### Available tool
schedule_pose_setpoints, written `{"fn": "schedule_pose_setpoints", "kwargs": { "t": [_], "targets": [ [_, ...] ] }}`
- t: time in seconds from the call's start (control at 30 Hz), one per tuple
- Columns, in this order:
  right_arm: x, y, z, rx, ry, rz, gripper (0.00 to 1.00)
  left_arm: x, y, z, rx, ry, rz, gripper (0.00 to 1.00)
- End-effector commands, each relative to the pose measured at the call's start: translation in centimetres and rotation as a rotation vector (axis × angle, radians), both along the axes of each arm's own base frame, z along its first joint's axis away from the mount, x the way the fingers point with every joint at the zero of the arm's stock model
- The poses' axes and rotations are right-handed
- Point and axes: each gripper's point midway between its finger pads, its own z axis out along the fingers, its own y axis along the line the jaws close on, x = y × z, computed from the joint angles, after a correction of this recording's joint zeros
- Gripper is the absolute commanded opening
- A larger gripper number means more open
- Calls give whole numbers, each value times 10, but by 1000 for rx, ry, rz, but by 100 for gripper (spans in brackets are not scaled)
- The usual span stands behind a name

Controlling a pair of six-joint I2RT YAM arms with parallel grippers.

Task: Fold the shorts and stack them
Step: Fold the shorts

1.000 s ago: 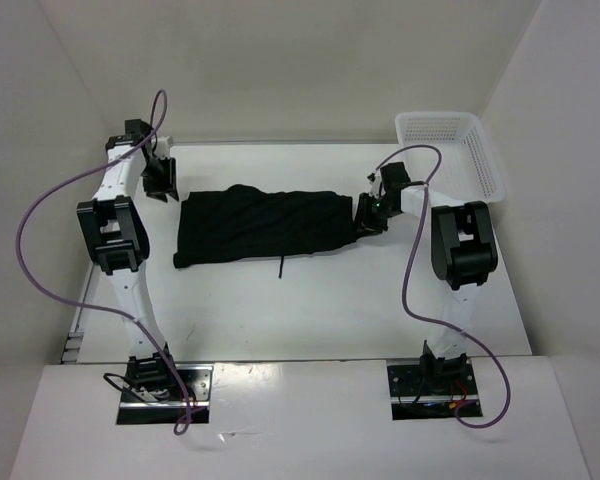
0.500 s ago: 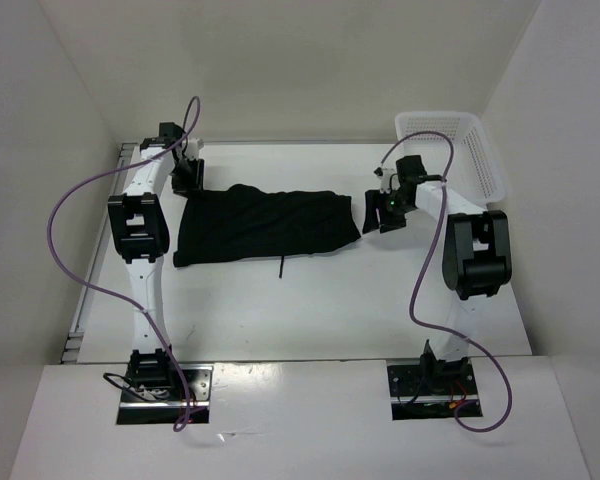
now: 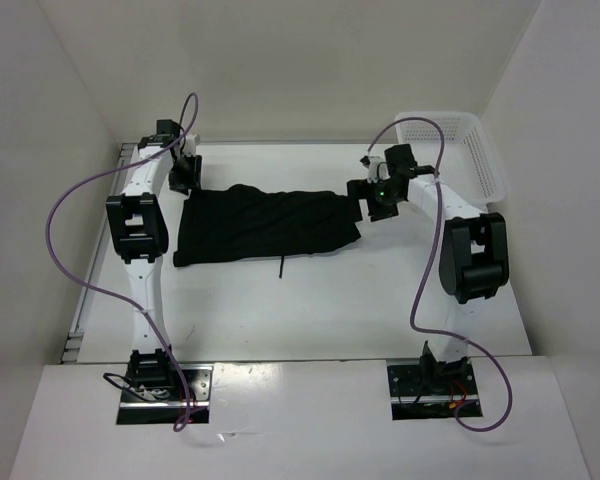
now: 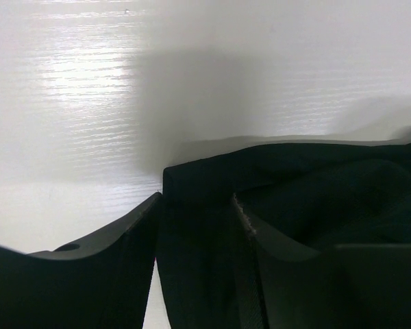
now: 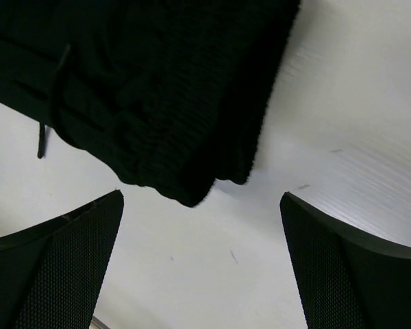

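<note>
- The left hand (image 3: 186, 174) sits low at the far left corner of the black soft fabric shorts (image 3: 265, 225). Its two dark fingers (image 4: 109, 264) are a little apart, and that corner of cloth lies in the gap between them.
- The right hand (image 3: 366, 198) hangs over the right edge of the shorts with its fingers spread wide, holding nothing. A rumpled corner of the cloth lies below and between them.
- The shorts lie flat as a wide dark rectangle across the white tabletop (image 3: 330, 300), between the two hands.
- A thin dark drawstring (image 3: 279, 268) pokes out from their near edge onto the tabletop.
- A white plastic mesh basket (image 3: 491, 165) stands at the far right corner, apart from the shorts.
</note>
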Motion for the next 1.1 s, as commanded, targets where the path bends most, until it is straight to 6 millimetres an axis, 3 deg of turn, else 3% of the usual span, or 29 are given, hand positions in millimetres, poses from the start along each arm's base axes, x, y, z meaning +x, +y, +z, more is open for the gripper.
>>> {"fn": "schedule_pose_setpoints", "kwargs": {
  "t": [0.0,0.13,0.3,0.37,0.47,0.5,0.6,0.8,0.87,1.07],
  "targets": [
    [8,15,5,-10,-44,-53,100,6,11,34,40,-75,19,52],
    [14,11,-22,-57,-2,-117,100,-1,26,17,117,-46,59,52],
    [14,6,-57,-139,28,-144,98,0,31,26,119,-66,69,52],
    [11,11,-66,-146,47,-131,95,8,32,39,122,-104,71,52],
    [2,21,-71,-141,60,-102,83,17,29,51,104,-139,62,54],
    [-3,19,-75,-145,73,-101,74,19,27,54,96,-150,57,54],
    [-11,16,-83,-157,100,-113,58,25,26,46,87,-144,52,56],
    [-5,15,-84,-165,84,-110,33,30,19,12,47,-99,31,56],
    [2,15,-78,-169,60,-117,23,30,12,9,9,-93,12,56],
    [22,0,-73,-249,-15,-168,2,16,4,-9,-31,-25,-4,43]
  ]
}}
